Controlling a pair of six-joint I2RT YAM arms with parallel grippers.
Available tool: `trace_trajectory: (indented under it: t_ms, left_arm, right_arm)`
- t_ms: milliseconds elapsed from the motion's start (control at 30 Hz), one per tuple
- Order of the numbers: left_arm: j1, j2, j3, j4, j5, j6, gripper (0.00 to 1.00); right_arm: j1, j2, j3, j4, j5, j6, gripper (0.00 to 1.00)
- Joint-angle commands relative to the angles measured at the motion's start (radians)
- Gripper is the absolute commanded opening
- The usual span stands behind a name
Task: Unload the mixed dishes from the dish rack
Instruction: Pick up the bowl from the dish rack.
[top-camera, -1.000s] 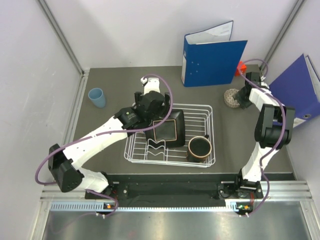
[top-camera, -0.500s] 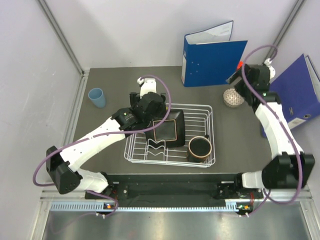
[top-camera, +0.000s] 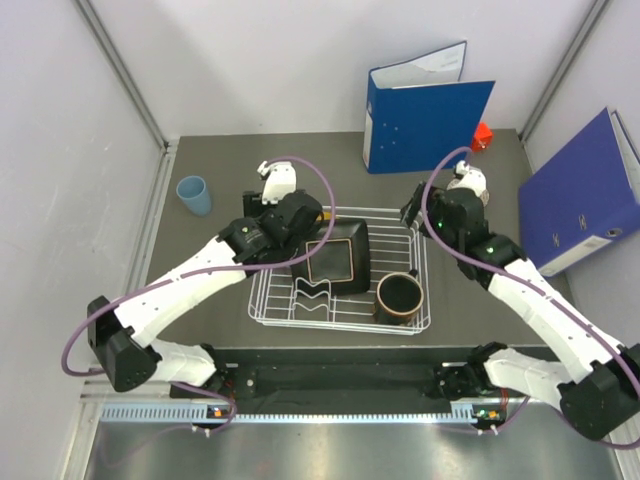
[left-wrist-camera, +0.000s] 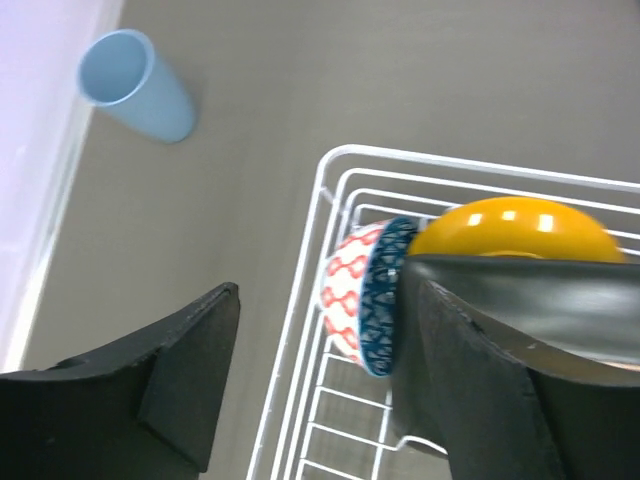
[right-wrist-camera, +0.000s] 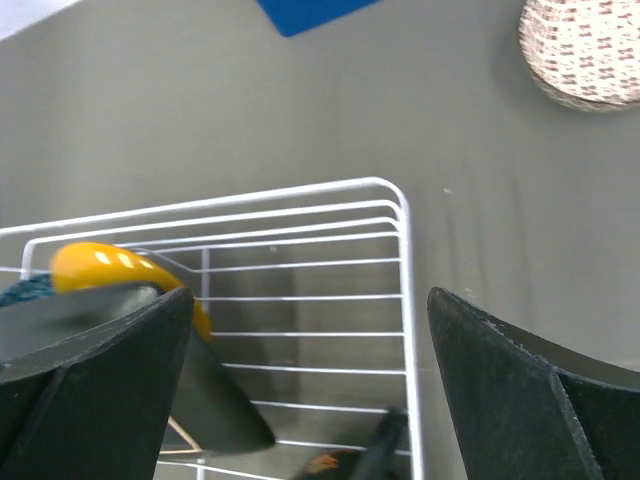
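Note:
The white wire dish rack sits mid-table. In it stand the black square plate, the yellow dish behind it, a bowl with a red-and-white outside and blue band, and the dark brown mug. The light blue cup stands on the table far left. A small speckled bowl sits upside down on the table, far right. My left gripper is open above the rack's far left corner, straddling the patterned bowl. My right gripper is open and empty over the rack's far right corner.
Two blue ring binders stand at the back and at the right. A small red block lies beside the back binder. White walls close in the left and the back.
My right arm has swung from the far right, by the speckled bowl, left to the rack's far right corner; the bowl stays on the table. My left gripper shifted slightly left.

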Motion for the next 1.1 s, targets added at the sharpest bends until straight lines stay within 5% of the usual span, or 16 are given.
trace_trajectory:
  t_ms: [0, 267, 967, 1067]
  left_arm:
    - [0.006, 0.049, 0.027, -0.124, -0.096, -0.07, 0.68]
    - [0.006, 0.143, -0.013, -0.126, -0.116, -0.107, 0.49]
    - [0.081, 0.273, -0.112, 0.024, 0.005, -0.046, 0.51]
    - [0.086, 0.284, -0.115, 0.035, 0.023, -0.044, 0.43]
  right_arm:
    - [0.007, -0.046, -0.019, 0.103, 0.032, -0.057, 1.0]
    - [0.014, -0.043, -0.029, 0.084, 0.027, -0.083, 1.0]
    - [0.014, -0.02, -0.084, 0.109, -0.013, -0.078, 1.0]
    - [0.015, -0.016, -0.087, 0.112, -0.014, -0.077, 1.0]
